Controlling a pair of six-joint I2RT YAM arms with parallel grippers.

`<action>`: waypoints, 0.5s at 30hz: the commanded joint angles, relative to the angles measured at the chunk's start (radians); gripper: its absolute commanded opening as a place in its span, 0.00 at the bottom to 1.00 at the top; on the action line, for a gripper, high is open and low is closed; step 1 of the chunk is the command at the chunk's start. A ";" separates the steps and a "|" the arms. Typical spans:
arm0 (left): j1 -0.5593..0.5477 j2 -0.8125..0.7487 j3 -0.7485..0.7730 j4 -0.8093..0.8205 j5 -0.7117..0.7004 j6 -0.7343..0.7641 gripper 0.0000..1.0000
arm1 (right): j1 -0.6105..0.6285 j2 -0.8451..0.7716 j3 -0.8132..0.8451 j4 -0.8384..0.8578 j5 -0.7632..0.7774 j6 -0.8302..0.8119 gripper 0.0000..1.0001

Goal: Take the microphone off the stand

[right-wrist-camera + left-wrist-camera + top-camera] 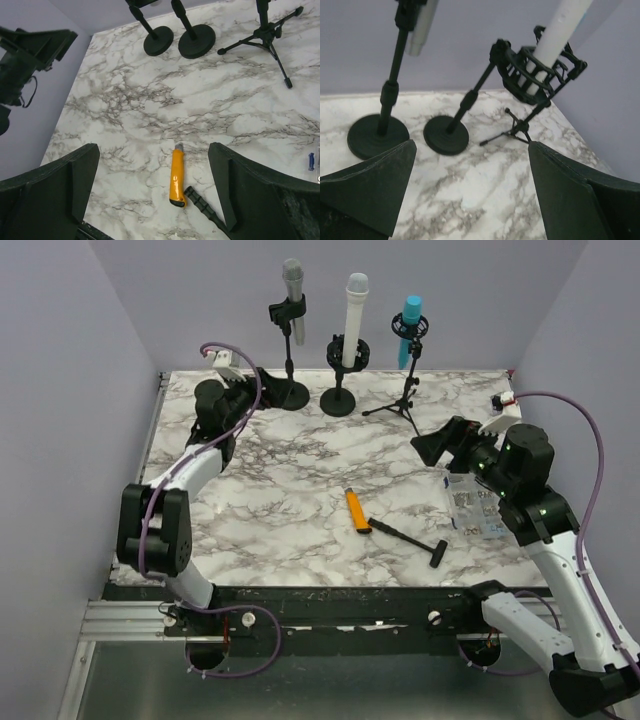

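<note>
As left gripper (pixel 471 145) gapes, white microphone (pixel 560 30) seemingly beyond

Even, soft overhead light; faint shadows; mild glare on the marble; left wrist view slightly blurred.

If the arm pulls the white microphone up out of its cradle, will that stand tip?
Likely not on a straight lift: the white microphone stands in an open-topped cradle. A sideways tug might tip the stand, since its round base looks small for its height. The microphone's smooth surface may be slippery.
</note>
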 commanded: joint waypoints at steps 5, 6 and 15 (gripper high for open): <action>0.018 0.413 0.321 0.370 -0.102 -0.054 0.92 | -0.004 -0.030 0.048 -0.037 -0.064 0.015 1.00; 0.023 0.454 0.363 0.373 -0.099 -0.064 0.92 | -0.004 -0.027 0.057 -0.052 -0.068 0.012 1.00; 0.029 0.749 0.744 0.305 -0.133 -0.073 0.84 | -0.005 -0.008 0.074 -0.087 -0.046 -0.022 1.00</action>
